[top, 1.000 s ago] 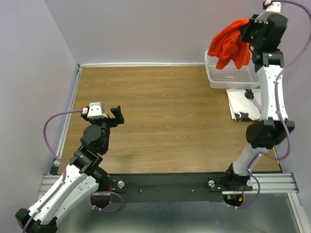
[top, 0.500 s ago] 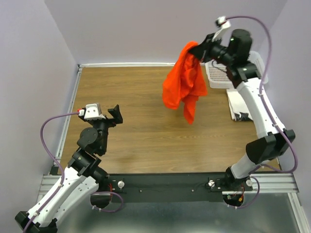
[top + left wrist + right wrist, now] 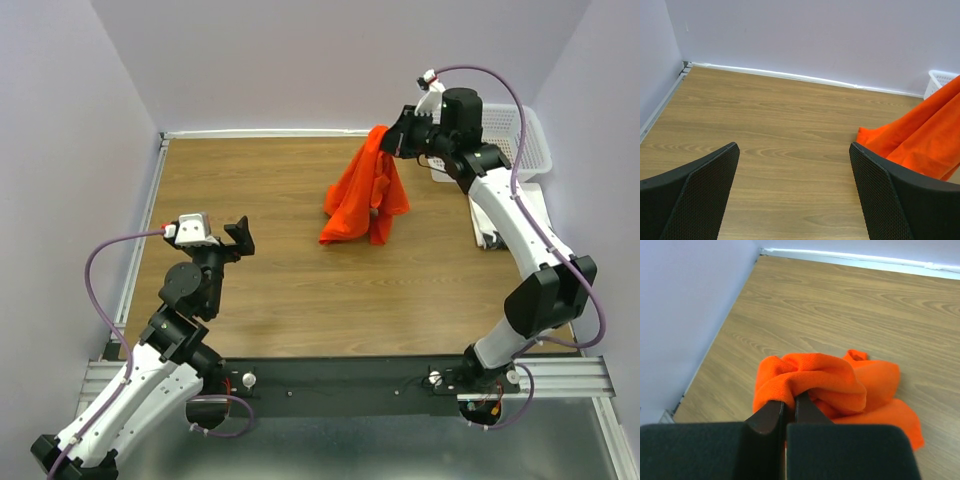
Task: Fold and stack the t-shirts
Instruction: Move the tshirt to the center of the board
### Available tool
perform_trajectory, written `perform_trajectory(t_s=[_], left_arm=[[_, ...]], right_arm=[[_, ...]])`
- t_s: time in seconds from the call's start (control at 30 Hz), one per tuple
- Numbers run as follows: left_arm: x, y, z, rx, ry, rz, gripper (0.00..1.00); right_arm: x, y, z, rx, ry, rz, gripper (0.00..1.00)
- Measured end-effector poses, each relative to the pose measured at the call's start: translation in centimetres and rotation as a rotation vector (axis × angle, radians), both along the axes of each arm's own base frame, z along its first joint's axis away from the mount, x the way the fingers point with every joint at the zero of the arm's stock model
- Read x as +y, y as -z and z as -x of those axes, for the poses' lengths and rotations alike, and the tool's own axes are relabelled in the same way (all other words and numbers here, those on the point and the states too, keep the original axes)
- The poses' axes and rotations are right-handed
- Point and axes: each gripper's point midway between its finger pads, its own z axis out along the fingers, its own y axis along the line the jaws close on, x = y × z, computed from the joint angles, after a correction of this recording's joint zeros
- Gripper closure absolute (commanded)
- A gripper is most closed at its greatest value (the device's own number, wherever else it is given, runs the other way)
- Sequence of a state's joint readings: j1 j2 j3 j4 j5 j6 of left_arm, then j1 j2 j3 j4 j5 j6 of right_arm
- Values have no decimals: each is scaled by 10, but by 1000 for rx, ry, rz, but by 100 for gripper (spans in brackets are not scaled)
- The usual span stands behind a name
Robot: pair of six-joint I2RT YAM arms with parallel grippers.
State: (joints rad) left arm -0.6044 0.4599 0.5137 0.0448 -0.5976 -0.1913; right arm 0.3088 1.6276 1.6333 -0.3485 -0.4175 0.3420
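**Top view:** right fingers (image 3: 392, 142) clamped on t-shirt (image 3: 362, 198) above far-centre of bench (image 3: 250, 180). Cloth hangs from them, long axis running down and near-left, lower end bunched on wood. Left fingers (image 3: 238, 238) wide, empty, well apart at near-left. Basket (image 3: 515, 135) far right.

**Left wrist view:** fingers spread. Shirt (image 3: 920, 142) at right edge, slanting up to right, hem touching bench. Top view leaves that contact unsure.

**Right wrist view:** fingers pinch thick fold (image 3: 805, 377), rest heaped below. Collar and sleeves not distinguishable.

**Judgement:** spreading needs left fingers to travel right.
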Motion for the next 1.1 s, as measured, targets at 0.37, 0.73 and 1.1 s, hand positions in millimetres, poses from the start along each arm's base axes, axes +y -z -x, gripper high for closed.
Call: perform_trajectory(t_s=[0.37,0.73,1.1], left_arm=[[-2,1,0,3,10,1,2],[-3,-3,1,24,8,48,2],[-27,24,-18,159,43,47,2]], right_arm=[[71,-33,42,5,-146,-95,99],[152,111,165,388,-350,27,30],[71,178,129,363,-105,289,36]])
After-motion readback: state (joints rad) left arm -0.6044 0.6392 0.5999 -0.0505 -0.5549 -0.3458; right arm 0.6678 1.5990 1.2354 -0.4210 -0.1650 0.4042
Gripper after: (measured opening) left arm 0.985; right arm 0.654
